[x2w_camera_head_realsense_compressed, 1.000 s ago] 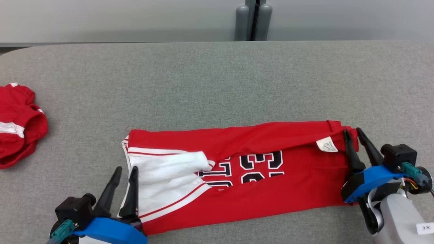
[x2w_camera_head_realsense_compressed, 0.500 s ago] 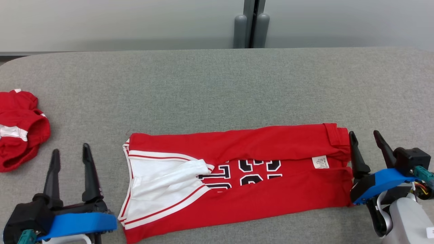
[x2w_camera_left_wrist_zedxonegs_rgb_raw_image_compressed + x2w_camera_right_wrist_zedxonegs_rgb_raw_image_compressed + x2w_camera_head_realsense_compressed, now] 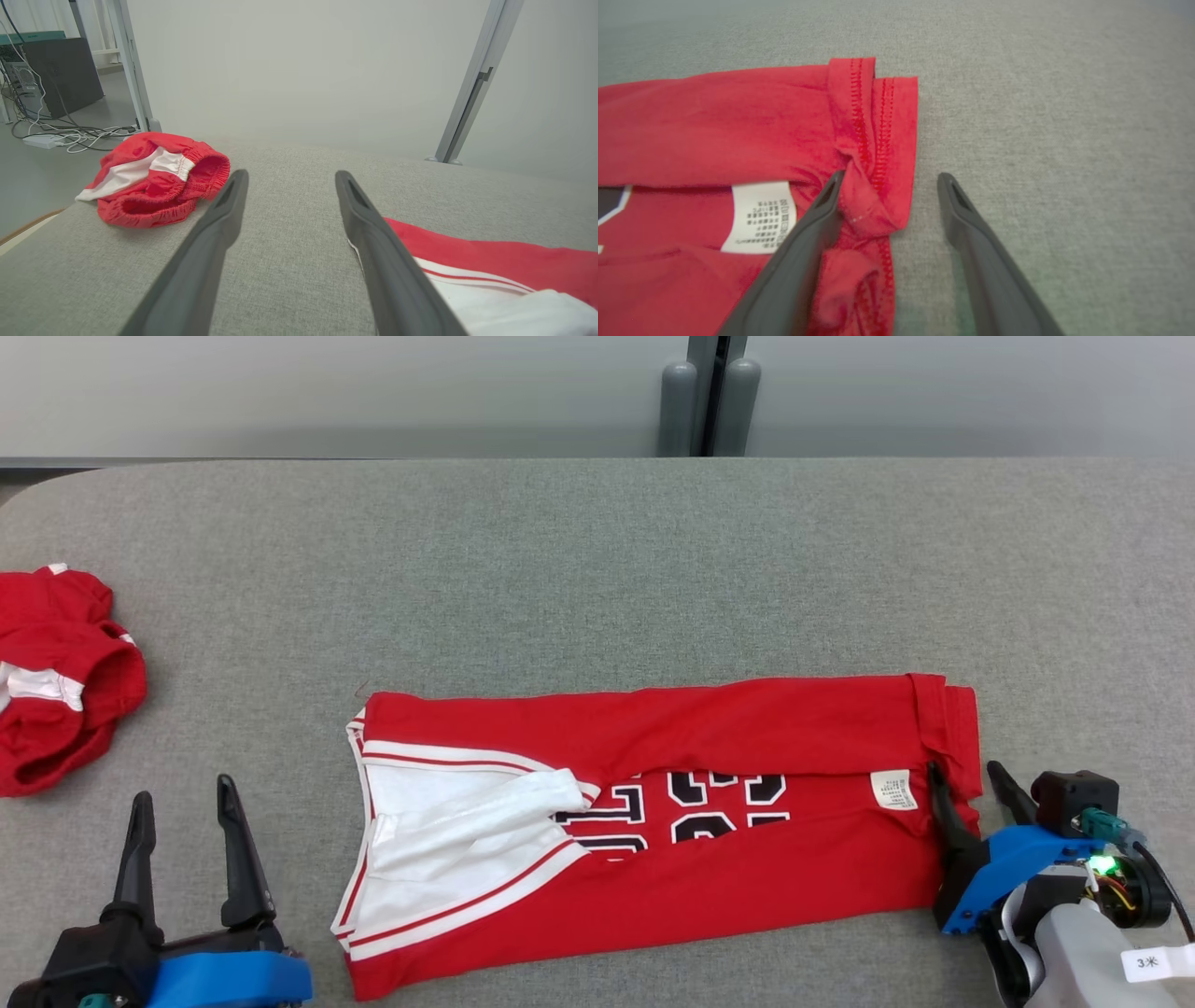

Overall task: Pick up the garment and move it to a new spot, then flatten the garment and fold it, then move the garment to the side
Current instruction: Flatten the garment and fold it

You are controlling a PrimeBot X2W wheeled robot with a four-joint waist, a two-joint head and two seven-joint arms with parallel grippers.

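The garment, red and folded lengthwise, lies flat on the grey table around our 6 o'clock. At 9 o'clock we see crumpled red shorts. Our left gripper, at 7 o'clock, stands wide open and empty. At 4 o'clock our right gripper is spread wide too, gripping nothing, one finger over the garment's hem.

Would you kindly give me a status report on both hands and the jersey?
Left hand open, clear of jersey. Right hand open at jersey's hem. Jersey folded lengthwise, flat on table. Red shorts far left, out of the way.
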